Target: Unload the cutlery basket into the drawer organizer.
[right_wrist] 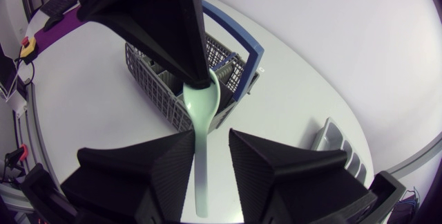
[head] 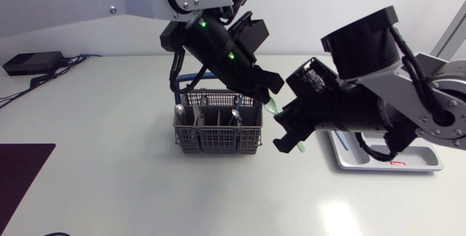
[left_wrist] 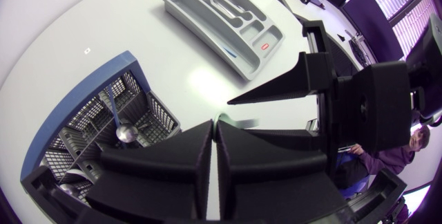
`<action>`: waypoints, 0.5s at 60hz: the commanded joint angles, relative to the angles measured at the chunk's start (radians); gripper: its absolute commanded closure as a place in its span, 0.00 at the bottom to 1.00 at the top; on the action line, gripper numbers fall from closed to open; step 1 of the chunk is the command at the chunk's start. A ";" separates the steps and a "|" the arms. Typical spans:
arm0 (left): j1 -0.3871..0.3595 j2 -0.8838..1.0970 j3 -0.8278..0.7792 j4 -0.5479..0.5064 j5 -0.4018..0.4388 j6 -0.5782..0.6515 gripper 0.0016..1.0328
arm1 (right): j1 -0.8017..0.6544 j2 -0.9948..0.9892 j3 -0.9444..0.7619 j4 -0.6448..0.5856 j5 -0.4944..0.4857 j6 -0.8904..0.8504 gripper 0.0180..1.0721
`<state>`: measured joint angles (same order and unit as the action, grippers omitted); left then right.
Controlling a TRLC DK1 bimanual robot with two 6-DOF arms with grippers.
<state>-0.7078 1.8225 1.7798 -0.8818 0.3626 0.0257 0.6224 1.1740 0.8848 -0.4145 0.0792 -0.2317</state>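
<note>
Right fingers astride pale green spoon, glossy white table beneath

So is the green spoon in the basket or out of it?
Out. The left gripper holds the green spoon by its bowl, clear of the basket, handle between open fingers of the right gripper.

I am pinching a pale green utensil at the tips of my left gripper, its fingers nearly meeting. Under it the grey cutlery basket is holding a spoon. The drawer organizer is lying ahead, and my right gripper is hovering just beside my fingertips.
</note>
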 commanded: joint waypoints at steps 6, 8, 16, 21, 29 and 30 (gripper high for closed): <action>0.008 0.020 0.033 -0.016 0.009 -0.017 0.97 | 0.014 0.009 0.002 -0.023 0.011 0.012 0.82; 0.008 0.020 0.033 -0.016 0.009 -0.015 0.97 | 0.016 0.009 -0.003 -0.023 0.011 0.012 0.82; 0.010 0.020 0.035 -0.017 0.015 -0.017 0.97 | 0.019 0.010 -0.012 -0.021 0.010 0.005 0.85; 0.011 0.018 0.033 -0.017 0.016 -0.017 0.97 | 0.019 0.009 -0.017 -0.015 0.010 0.003 0.86; 0.011 0.017 0.035 -0.019 0.016 -0.017 0.96 | 0.019 0.010 -0.017 -0.014 0.010 0.000 0.86; 0.011 0.017 0.036 -0.017 0.016 -0.017 0.96 | 0.019 0.010 -0.017 -0.014 0.010 0.000 0.86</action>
<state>-0.7067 1.8225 1.7813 -0.8822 0.3630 0.0254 0.6392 1.1740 0.8845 -0.4225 0.0792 -0.2321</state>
